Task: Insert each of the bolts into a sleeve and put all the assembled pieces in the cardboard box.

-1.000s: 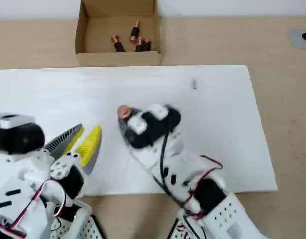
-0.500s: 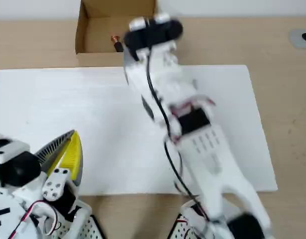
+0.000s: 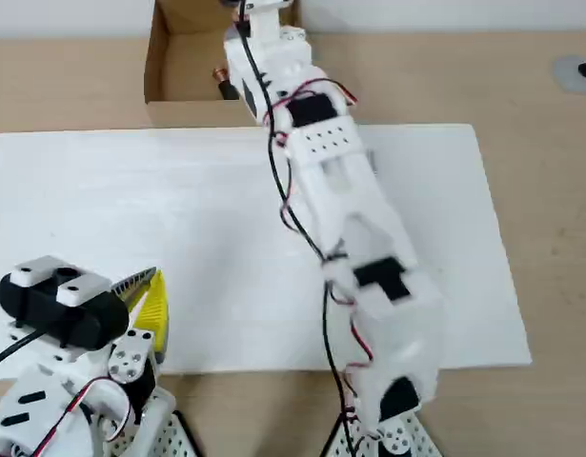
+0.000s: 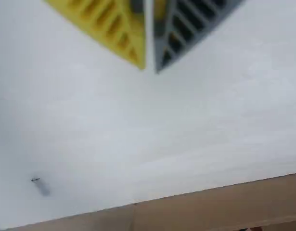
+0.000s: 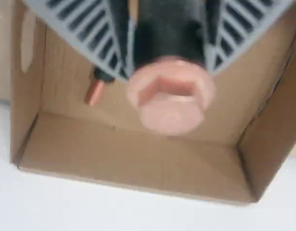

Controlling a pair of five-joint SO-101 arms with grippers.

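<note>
Assembled piece (image 5: 169, 98) moved over cardboard box (image 3: 157, 74)

A long white right arm (image 3: 340, 200) lies diagonally from the bottom centre of the high view to the top, splitting the flat white board (image 3: 131, 190) in two. Left of it a wide bare stretch runs up to the brown cardboard box (image 3: 157, 67). Right of it a narrower bare strip reaches the board's edge. The left arm's black-and-white body (image 3: 59, 309) and its yellow-and-grey left gripper (image 3: 151, 279), fingers pressed together, block the lower left corner. Over the box, the right gripper (image 5: 168, 70), clamped on a black sleeve with copper bolt head (image 5: 169, 96), covers the right half. One copper-and-black assembled piece (image 3: 222, 82) lies in the left half.
</note>
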